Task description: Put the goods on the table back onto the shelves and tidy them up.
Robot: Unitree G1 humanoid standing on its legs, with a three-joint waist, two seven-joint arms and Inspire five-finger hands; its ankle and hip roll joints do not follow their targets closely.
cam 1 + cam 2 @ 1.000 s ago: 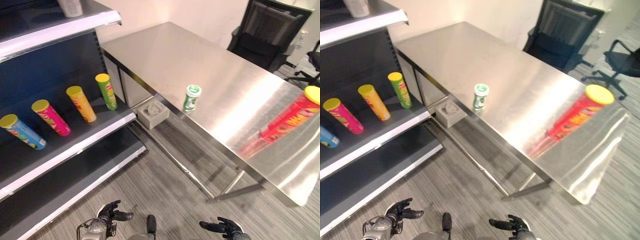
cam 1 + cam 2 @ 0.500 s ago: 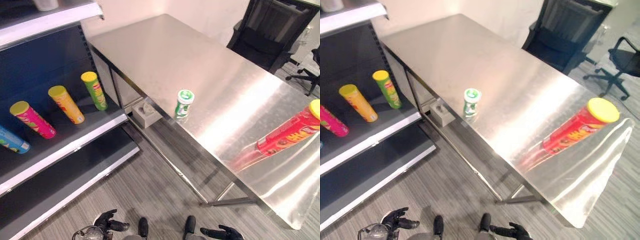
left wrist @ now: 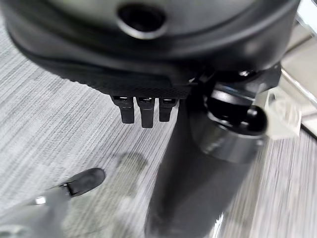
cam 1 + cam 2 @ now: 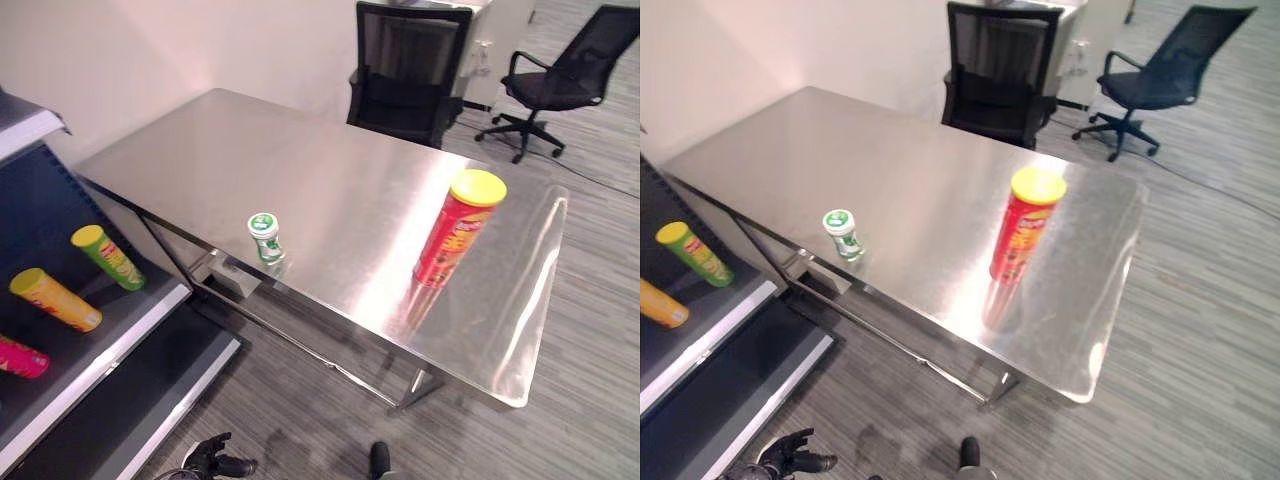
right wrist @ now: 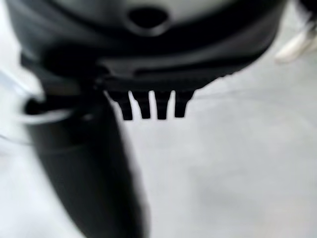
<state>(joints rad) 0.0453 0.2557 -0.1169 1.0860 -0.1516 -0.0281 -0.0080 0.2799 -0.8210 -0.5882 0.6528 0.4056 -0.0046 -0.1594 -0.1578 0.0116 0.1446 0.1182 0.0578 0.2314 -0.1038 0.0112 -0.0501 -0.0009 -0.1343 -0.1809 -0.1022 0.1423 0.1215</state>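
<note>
- Left eye view is showing me the red canister [image 4: 455, 230] standing upright on the steel table [image 4: 330, 170], toward its far right end, with the small green-capped bottle [image 4: 266, 238] standing near the table's front edge, well apart from it.
- I am judging the canister to be light and stiff but thin-walled, a tube that could dent or skid on the polished steel; I am planning to wrap my fingers round its middle, below the yellow lid, not on the lid itself.
- I am expecting the bottle to be light, hard and a bit slippery; a pinch round its body just under the cap looks safest, since it is standing close to the edge.
- My left hand [image 4: 215, 462] is hanging low over the floor with fingers spread loosely, holding nothing; my right hand [image 5: 148, 106] is showing straight fingertips in its wrist view, empty too.
- On the shelf [image 4: 110, 335] to my left, green [image 4: 107, 257], orange [image 4: 55, 299] and pink [image 4: 20, 357] canisters are standing upright.
- Compared with a second ago, the whole picture is swinging rightward: less shelf is showing, two office chairs [image 4: 405, 70] are coming into sight, and the goods themselves are not moving.
</note>
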